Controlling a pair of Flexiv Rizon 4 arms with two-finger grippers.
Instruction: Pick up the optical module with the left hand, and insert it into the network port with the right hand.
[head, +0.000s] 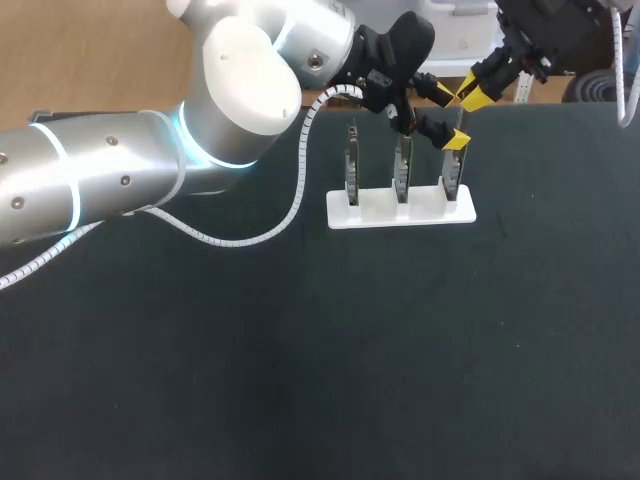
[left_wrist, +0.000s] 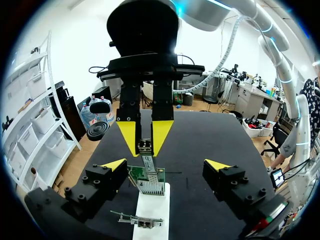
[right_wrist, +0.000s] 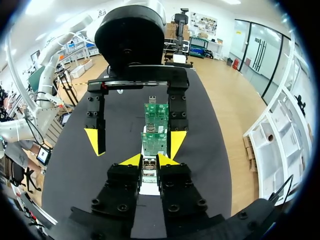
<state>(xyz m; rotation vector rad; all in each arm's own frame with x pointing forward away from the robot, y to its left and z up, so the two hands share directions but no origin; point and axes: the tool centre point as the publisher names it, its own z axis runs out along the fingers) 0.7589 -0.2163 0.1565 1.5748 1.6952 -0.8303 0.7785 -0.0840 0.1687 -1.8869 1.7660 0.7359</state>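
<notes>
The optical module (right_wrist: 149, 169), a small metal plug, is pinched between the yellow tips of my right gripper (right_wrist: 149, 160), which is shut on it. In the left wrist view the module (left_wrist: 145, 148) hangs from the right gripper (left_wrist: 145, 136) just over the green port board (left_wrist: 148, 179) at the end of the white stand (left_wrist: 153, 207). My left gripper (left_wrist: 165, 165) stands open, its fingers wide on either side of that board, holding nothing. In the head view the left gripper (head: 449, 117) and right gripper (head: 478, 96) meet above the stand's rightmost board (head: 452, 178).
The white stand (head: 400, 208) carries three upright boards in a row at the table's far side. Another board (right_wrist: 156, 112) shows behind the near board (right_wrist: 154, 142). The black table (head: 300, 360) stretches in front of the stand. My left arm crosses the table's far left.
</notes>
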